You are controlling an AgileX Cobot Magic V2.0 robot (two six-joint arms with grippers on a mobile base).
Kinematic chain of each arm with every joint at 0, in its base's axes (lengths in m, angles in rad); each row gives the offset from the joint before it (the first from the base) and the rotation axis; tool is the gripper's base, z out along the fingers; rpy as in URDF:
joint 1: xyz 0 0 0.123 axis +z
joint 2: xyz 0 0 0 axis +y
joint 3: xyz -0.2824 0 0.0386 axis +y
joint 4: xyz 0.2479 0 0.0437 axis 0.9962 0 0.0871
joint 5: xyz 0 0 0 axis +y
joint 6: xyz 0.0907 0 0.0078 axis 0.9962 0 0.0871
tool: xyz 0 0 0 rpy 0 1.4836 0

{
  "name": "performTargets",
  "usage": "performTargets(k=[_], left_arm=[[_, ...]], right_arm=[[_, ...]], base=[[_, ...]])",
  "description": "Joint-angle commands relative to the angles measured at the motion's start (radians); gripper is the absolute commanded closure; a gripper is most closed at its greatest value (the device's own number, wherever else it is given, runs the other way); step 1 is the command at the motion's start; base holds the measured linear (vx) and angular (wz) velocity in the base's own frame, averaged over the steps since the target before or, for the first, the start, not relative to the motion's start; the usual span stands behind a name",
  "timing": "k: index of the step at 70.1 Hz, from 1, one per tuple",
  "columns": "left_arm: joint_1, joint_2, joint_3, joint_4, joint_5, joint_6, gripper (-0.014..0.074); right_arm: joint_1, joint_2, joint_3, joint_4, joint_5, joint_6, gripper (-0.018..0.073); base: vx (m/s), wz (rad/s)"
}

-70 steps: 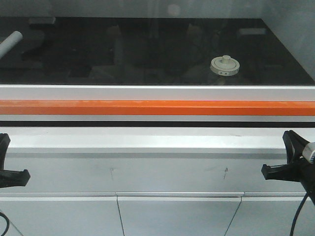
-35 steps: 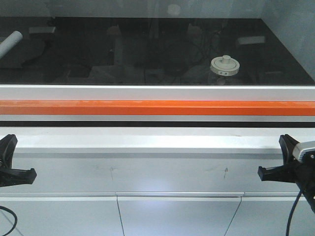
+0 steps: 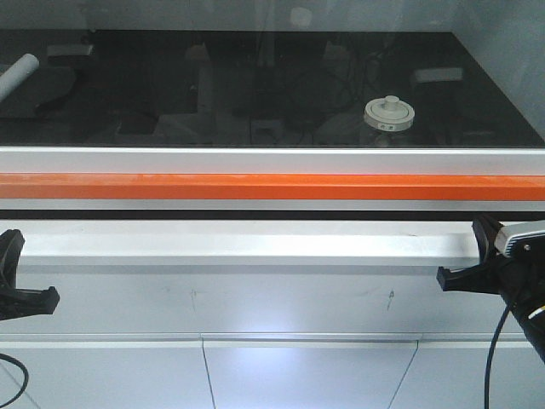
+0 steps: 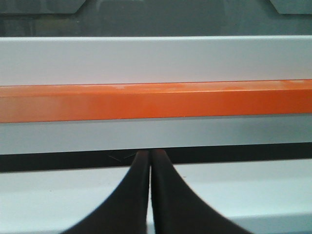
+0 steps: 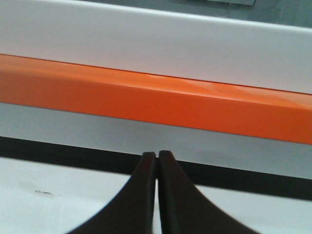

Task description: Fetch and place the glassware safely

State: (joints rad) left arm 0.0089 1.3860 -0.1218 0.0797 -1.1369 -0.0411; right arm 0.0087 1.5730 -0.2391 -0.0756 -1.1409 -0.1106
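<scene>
The glassware (image 3: 389, 113), a small squat jar with a cream-white knobbed lid, stands on the glossy black surface (image 3: 255, 85) at the back right, behind the orange bar. Both grippers hang low in front of the white ledge, far short of the jar. My left gripper (image 3: 21, 281) is at the left edge, and the left wrist view shows it (image 4: 149, 155) shut with nothing between its fingers. My right gripper (image 3: 477, 264) is at the right edge, and in its wrist view it (image 5: 158, 155) is also shut and empty. The jar does not show in either wrist view.
An orange bar (image 3: 272, 187) between white rails runs the full width between the grippers and the black surface. A white cylinder (image 3: 17, 74) lies at the far left of that surface. White cabinet fronts (image 3: 306, 375) fill the bottom.
My right gripper has moved left and slightly up. The left gripper has shifted a little to the right. The jar has stayed where it was.
</scene>
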Motion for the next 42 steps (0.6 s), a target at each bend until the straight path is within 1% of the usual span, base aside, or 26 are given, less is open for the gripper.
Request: performTargets(k=[1, 33, 42], left_arm=[[-0.005, -0.011, -0.020, -0.013, -0.076, -0.002, 0.0603], [-0.005, -0.011, -0.026, -0.012, -0.070, 0.006, 0.0603], [-0.005, -0.011, -0.070, 0.005, -0.018, 0.006, 0.0603]], right_arm=[[-0.004, -0.007, -0.031, -0.008, -0.150, 0.000, 0.0560], [-0.004, 0.032, -0.075, -0.011, -0.150, 0.001, 0.0560], [-0.004, 0.032, -0.078, -0.011, -0.149, 0.001, 0.0560]], base=[[0.00, 0.00], [0.00, 0.00], [0.00, 0.00]])
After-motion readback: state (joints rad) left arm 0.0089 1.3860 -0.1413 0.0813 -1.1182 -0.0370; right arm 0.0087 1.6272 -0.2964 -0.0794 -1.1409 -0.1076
